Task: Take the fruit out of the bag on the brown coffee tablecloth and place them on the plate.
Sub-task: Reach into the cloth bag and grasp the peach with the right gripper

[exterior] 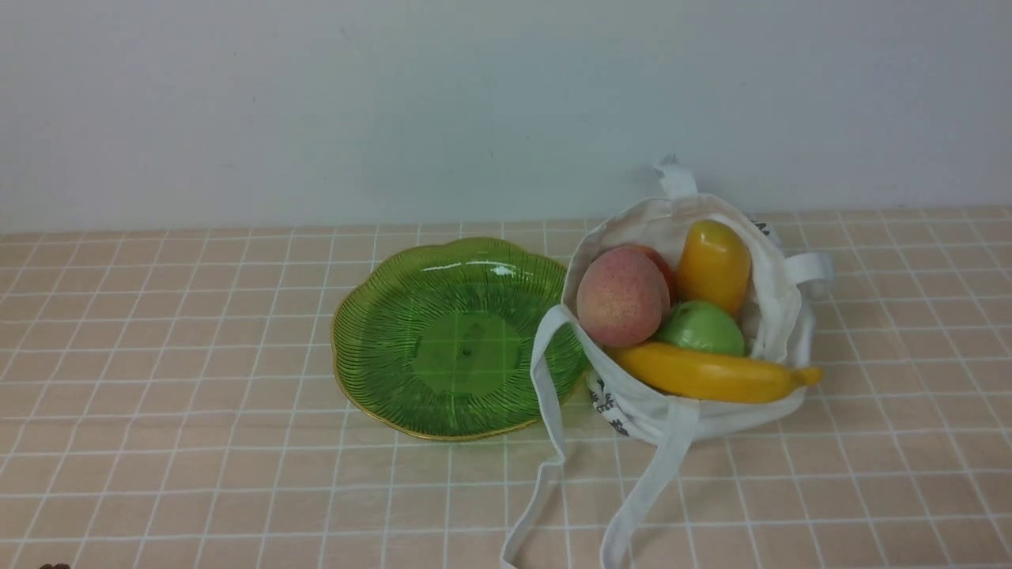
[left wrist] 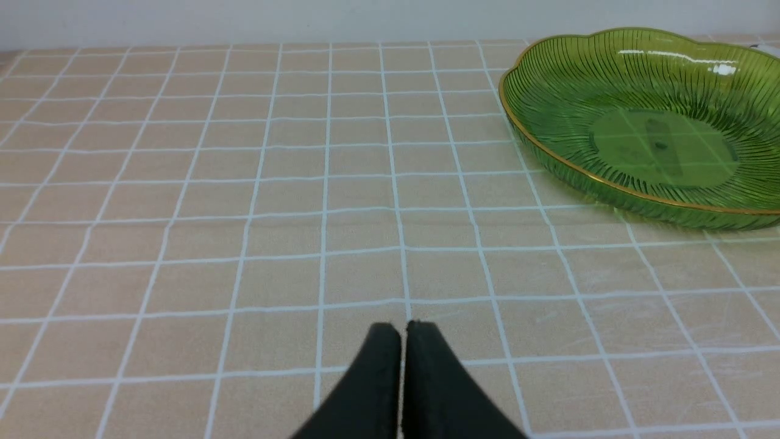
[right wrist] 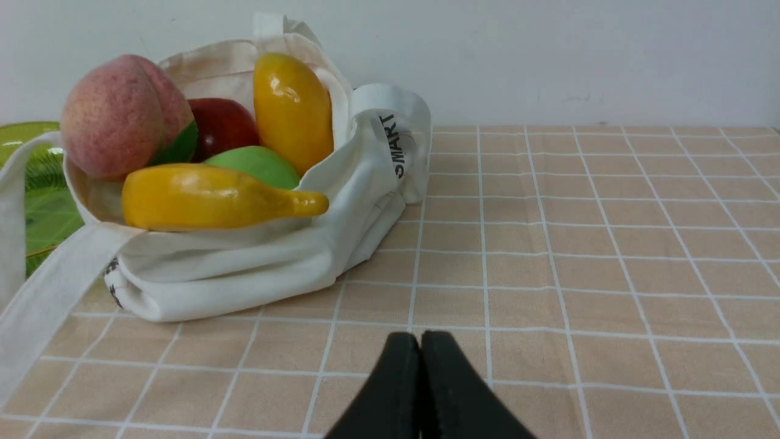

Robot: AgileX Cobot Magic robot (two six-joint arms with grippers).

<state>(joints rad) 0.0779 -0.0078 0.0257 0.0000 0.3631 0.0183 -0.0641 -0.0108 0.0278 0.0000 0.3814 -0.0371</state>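
Showing the whole layout, the front view sets the plate [exterior: 371, 348] left of centre on the tablecloth [exterior: 158, 356], with the bag [exterior: 672, 415] just beside it on the right. The bag is slumped, its mouth open toward the camera. All five fruits sit in that mouth:
- The peach [exterior: 622, 296] is at the left.
- The red apple [exterior: 662, 265] is mostly hidden behind the peach.
- The mango [exterior: 713, 265] stands upright at the back.
- The green apple [exterior: 700, 328] is low in the middle.
- The banana [exterior: 704, 373] lies across the front lip, its tip pointing right.

One strap [exterior: 549, 395] crosses the plate's right rim and trails toward the near edge. A pale wall [exterior: 395, 103] closes the scene. The grippers appear only in the wrist views.

The left wrist view shows the left gripper [left wrist: 402, 329] clenched, its black fingers pressed together on nothing, low over bare cloth. The plate lies ahead, well apart from it. Its ribs and gold rim are sharper here, and the grid lines show through its base.

The right wrist view shows the right gripper [right wrist: 420, 338] likewise clenched and empty, over cloth near the bag. Only this view reveals the red apple plainly, between peach and mango, and the print "SMART" on a folded handle. A strap in the foreground covers part of the plate, leaving a green sliver beside the bag.
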